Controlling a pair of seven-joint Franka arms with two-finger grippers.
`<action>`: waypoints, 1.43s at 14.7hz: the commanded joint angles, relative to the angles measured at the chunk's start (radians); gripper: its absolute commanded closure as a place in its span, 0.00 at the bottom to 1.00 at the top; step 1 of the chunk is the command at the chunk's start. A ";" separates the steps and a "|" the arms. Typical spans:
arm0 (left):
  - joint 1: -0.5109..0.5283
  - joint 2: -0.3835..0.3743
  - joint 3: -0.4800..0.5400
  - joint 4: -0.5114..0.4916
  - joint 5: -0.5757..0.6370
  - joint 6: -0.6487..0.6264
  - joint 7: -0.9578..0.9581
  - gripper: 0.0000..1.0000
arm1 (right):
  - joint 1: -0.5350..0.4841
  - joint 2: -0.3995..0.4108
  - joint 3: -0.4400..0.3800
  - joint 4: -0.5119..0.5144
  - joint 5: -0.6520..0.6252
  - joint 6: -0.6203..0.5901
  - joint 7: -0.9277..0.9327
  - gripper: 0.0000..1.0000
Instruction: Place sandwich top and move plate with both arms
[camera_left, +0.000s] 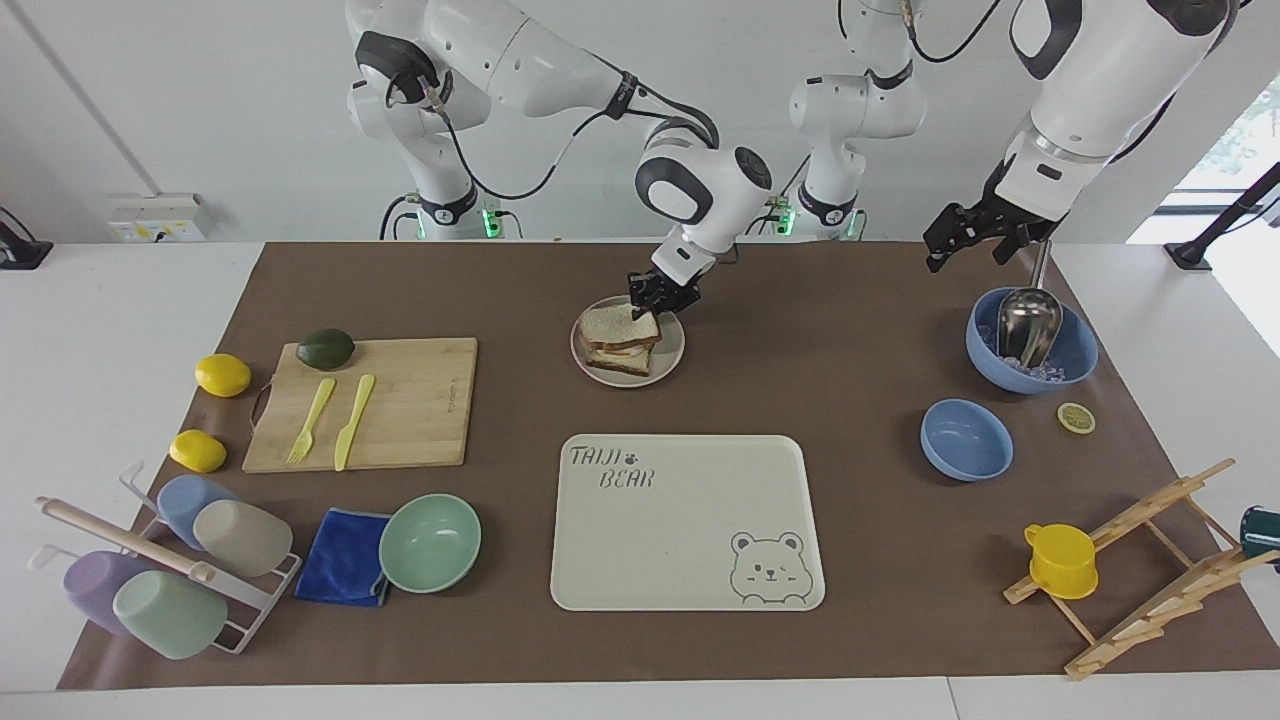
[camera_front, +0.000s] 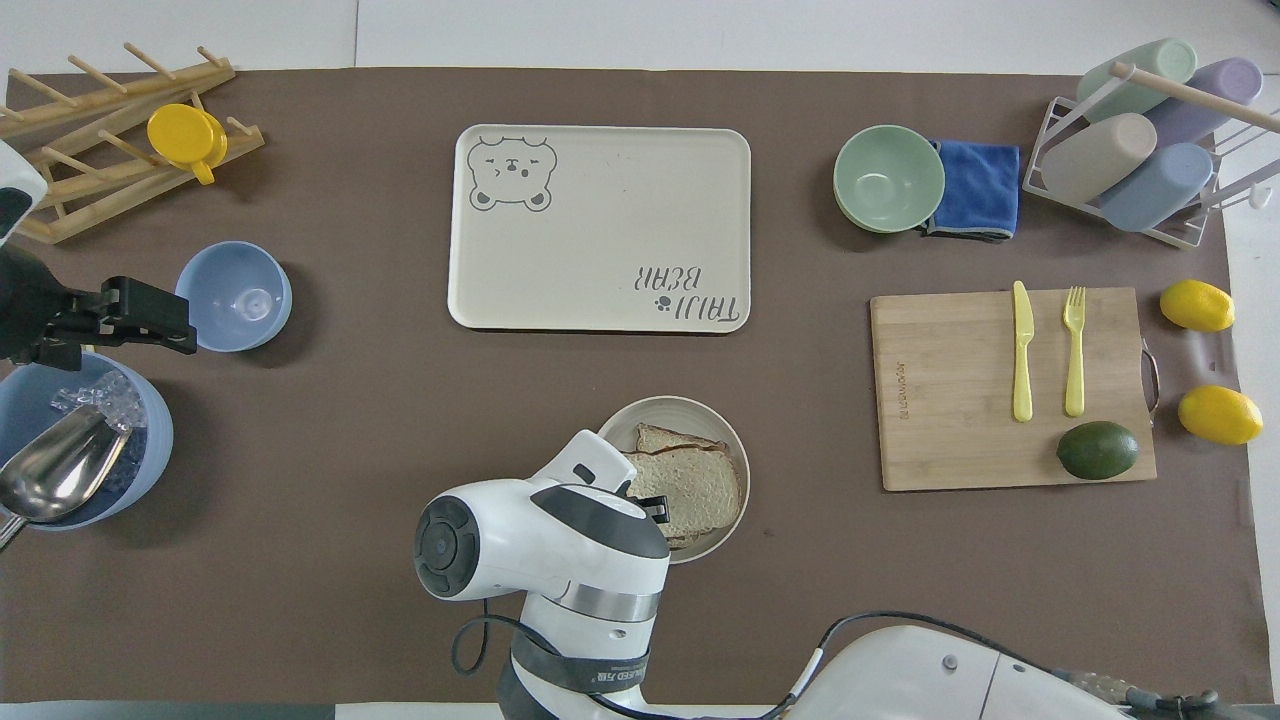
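The plate (camera_left: 672, 360) sits on the brown mat, nearer to the robots than the cream tray; it also shows in the overhead view (camera_front: 735, 440). A sandwich stack lies on it. The sandwich top (camera_left: 615, 322), pale speckled bread with a brown crust, lies almost flat on the stack (camera_front: 695, 485). My right gripper (camera_left: 655, 300) is low at the slice's edge nearest the robots and opening; its tips show in the overhead view (camera_front: 655, 508). My left gripper (camera_left: 945, 250) waits in the air over the large blue bowl, also in the overhead view (camera_front: 175, 320).
The cream bear tray (camera_left: 690, 520) lies farther from the robots than the plate. A blue bowl (camera_left: 1075, 350) with ice and a metal scoop and a smaller blue bowl (camera_left: 965, 440) stand toward the left arm's end. A cutting board (camera_left: 420, 400) and green bowl (camera_left: 430, 540) lie toward the right arm's end.
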 joint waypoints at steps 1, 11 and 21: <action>0.009 -0.008 -0.005 0.002 0.015 -0.007 0.007 0.00 | -0.022 -0.027 -0.023 -0.025 0.056 0.088 0.004 0.41; 0.009 -0.008 -0.005 0.002 0.015 -0.007 0.007 0.00 | -0.061 -0.387 -0.475 0.084 0.556 -0.022 -0.564 0.21; 0.009 -0.008 -0.005 0.002 0.015 -0.007 0.007 0.00 | -0.135 -0.452 -0.865 0.277 0.631 -0.336 -0.937 0.00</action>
